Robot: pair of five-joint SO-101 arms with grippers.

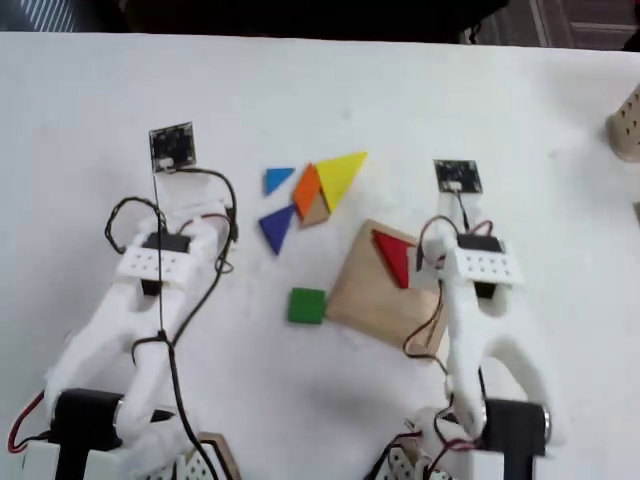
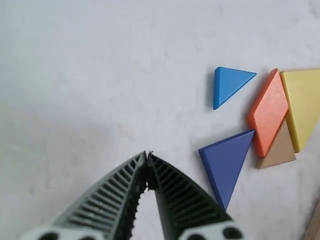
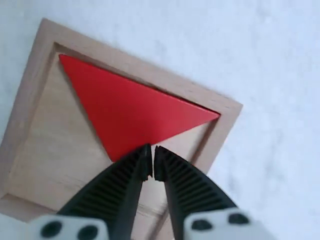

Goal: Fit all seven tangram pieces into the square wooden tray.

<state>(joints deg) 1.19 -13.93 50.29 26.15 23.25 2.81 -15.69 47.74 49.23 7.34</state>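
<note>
The square wooden tray [image 1: 362, 295] lies turned at an angle, with a red triangle [image 1: 393, 256] flat in its far corner. My right gripper [image 3: 151, 152] is shut, empty, over the red triangle's [image 3: 127, 107] near point inside the tray [image 3: 135, 62]. My left gripper [image 2: 148, 156] is shut, empty, above bare table, to the left of the loose pieces. Those are a light blue triangle [image 2: 229, 85], a dark blue triangle [image 2: 227, 162], an orange parallelogram [image 2: 270, 112], a yellow triangle [image 2: 302, 105] and a tan triangle [image 2: 279, 150]. A green square [image 1: 307, 305] sits against the tray's left side.
The orange, yellow [image 1: 340, 175] and tan pieces touch one another in a cluster just beyond the tray. A pale pegged wooden object [image 1: 625, 125] stands at the right edge. The table's far edge runs along the top of the high view. Cables trail by both arms.
</note>
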